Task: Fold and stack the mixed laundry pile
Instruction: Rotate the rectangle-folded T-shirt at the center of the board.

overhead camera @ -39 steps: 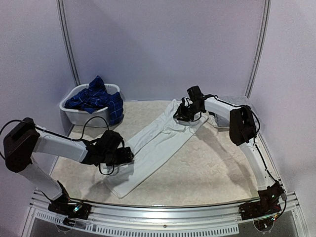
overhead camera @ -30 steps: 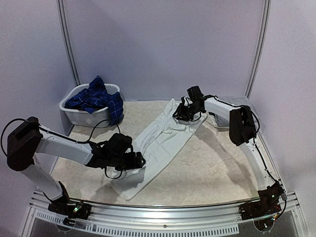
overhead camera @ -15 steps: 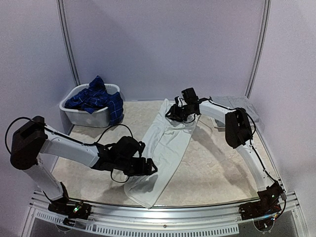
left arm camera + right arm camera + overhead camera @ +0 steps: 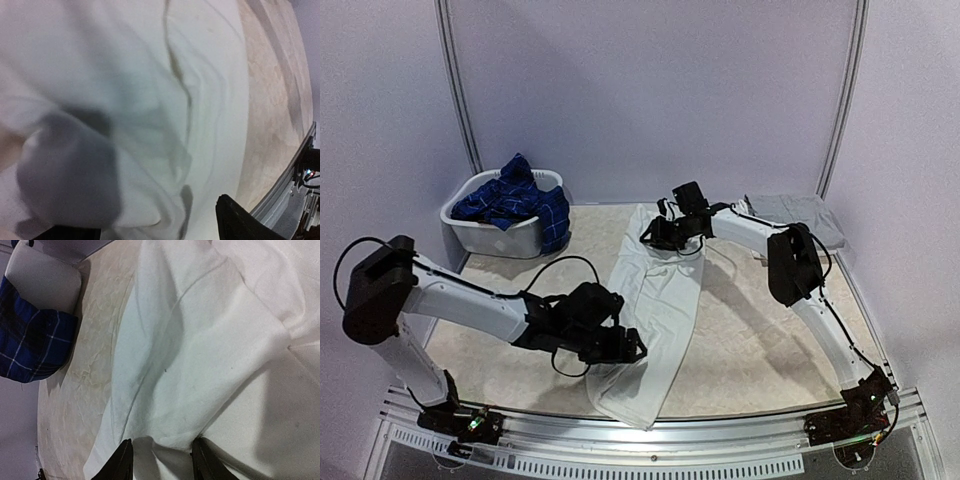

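The white trousers (image 4: 660,290) lie stretched from the back middle of the table down to its front edge. My left gripper (image 4: 625,345) rests on their lower legs. In the left wrist view its jaws (image 4: 152,227) stand wide apart, with rumpled white cloth (image 4: 150,75) under and between them. At the waist end, my right gripper (image 4: 652,235) is part open at a bunched fold of the trousers (image 4: 200,340), and creases run out from its fingertips (image 4: 162,455). The navy plaid shirt (image 4: 515,195) fills the basket, with one side hanging over the rim (image 4: 30,340).
The white plastic basket (image 4: 485,238) stands at the back left, and its wall also shows in the right wrist view (image 4: 45,280). A folded grey cloth (image 4: 798,212) lies at the back right. A metal rail (image 4: 740,420) runs along the table's front edge.
The left gripper has slid to the right, dragging the trouser legs with it. The right gripper has carried the waist end to the left. The trousers now lie nearly straight front to back.
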